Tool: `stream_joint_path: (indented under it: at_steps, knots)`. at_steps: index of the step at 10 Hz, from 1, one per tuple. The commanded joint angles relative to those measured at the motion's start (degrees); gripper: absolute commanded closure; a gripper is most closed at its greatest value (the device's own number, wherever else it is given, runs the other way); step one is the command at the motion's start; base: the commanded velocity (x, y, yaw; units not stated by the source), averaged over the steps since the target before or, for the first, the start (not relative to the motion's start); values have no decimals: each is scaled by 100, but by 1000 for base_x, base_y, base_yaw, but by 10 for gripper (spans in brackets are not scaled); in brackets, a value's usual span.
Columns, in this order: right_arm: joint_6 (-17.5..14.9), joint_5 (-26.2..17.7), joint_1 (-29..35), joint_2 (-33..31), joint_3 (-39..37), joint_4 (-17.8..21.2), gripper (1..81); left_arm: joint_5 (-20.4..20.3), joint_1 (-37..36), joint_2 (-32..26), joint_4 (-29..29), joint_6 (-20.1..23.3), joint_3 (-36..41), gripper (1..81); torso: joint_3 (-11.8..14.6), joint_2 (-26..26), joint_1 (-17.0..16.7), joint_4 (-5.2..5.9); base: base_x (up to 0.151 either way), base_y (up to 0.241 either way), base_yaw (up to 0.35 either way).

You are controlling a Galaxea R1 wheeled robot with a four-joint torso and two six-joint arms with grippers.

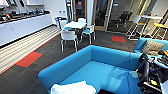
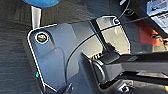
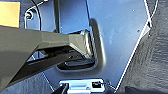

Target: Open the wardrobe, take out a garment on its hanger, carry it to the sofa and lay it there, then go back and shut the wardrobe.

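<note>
Whether either arm's jaws were open or closed, I could not tell. The white shirt (image 1: 72, 88) lay on the near end of the blue sofa (image 1: 100, 67). Beyond the sofa stood a white table (image 1: 75, 24) with white chairs (image 1: 68, 35) on dark carpet (image 1: 47, 55), with a patterned cushion (image 1: 151, 47) off to the right.

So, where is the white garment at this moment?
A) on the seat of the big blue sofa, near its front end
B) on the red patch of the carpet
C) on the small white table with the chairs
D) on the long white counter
A: in the head view the white garment lies on the seat of the blue sofa, at the end nearest the camera.
</note>
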Motion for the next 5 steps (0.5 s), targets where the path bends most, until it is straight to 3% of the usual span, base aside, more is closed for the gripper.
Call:
stream_joint_path:
  at_steps: [1,4,5]
  knots:
    - [6,-350,86,23,36,3,10,96,-63,61,111,30,-84,10,0,0,3,0,0,0,0]
    - [6,-350,86,23,45,3,10,105,-63,123,147,21,-75,10,2,-2,3,0,0,0,0]
    - [-3,-350,86,31,45,3,10,105,-46,131,155,12,-75,10,2,-2,3,0,-64,0,0]
